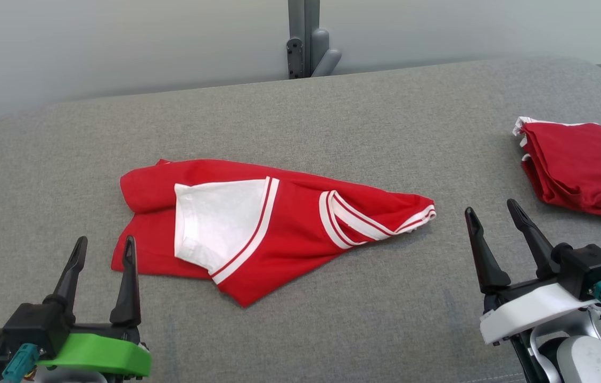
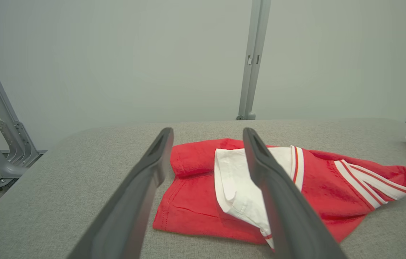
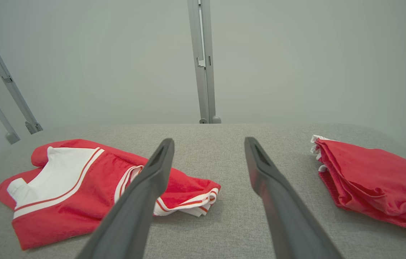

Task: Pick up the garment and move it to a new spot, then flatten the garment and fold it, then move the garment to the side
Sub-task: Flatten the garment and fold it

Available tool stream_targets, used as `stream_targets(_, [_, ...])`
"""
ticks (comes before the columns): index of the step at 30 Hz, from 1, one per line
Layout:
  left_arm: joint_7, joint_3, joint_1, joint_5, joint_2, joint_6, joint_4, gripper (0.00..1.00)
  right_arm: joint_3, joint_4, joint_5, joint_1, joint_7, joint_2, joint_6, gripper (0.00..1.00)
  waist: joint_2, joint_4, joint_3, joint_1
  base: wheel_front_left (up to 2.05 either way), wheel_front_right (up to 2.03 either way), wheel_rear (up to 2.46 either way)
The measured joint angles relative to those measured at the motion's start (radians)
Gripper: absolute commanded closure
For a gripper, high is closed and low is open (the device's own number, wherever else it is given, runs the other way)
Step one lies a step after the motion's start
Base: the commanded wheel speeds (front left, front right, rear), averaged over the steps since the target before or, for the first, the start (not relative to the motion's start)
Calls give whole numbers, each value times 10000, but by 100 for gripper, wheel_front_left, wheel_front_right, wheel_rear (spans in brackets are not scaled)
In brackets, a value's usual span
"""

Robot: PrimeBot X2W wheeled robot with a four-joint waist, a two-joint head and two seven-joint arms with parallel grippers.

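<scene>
A red garment (image 1: 289,229) with a white sleeve and white striped trim lies crumpled in the middle of the grey padded table (image 1: 300,117). It also shows as the garment (image 2: 318,187) in the left wrist view and the garment (image 3: 80,190) in the right wrist view. My left gripper (image 1: 106,250) hovers open just off its near left corner, nothing between the fingers. My right gripper (image 1: 492,211) stands open to the right of the garment's striped end, apart from it and holding nothing.
A second red garment (image 1: 582,165), folded, lies at the table's far right edge and appears as the folded garment (image 3: 375,183) in the right wrist view. A grey metal post (image 1: 305,37) rises behind the table. Bare grey surface lies between the two garments.
</scene>
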State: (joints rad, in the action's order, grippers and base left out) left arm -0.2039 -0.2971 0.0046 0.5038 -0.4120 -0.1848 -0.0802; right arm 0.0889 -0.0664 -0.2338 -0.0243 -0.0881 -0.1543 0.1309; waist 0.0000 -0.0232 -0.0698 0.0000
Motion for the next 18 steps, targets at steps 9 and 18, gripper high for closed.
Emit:
stream_targets(9, [-12, -69, -33, 2, 0, -4, 46, 0, 8, -2, -4, -12, 12, -8, 0, 0, 0, 70, -51, 0, 0, 0, 0])
stream_targets(18, [-42, -245, -569, -44, 58, 109, 48, 0, 949, 150, -111, -914, 301, -412, 0, 0, 0, 457, -337, 0, 0, 0, 0])
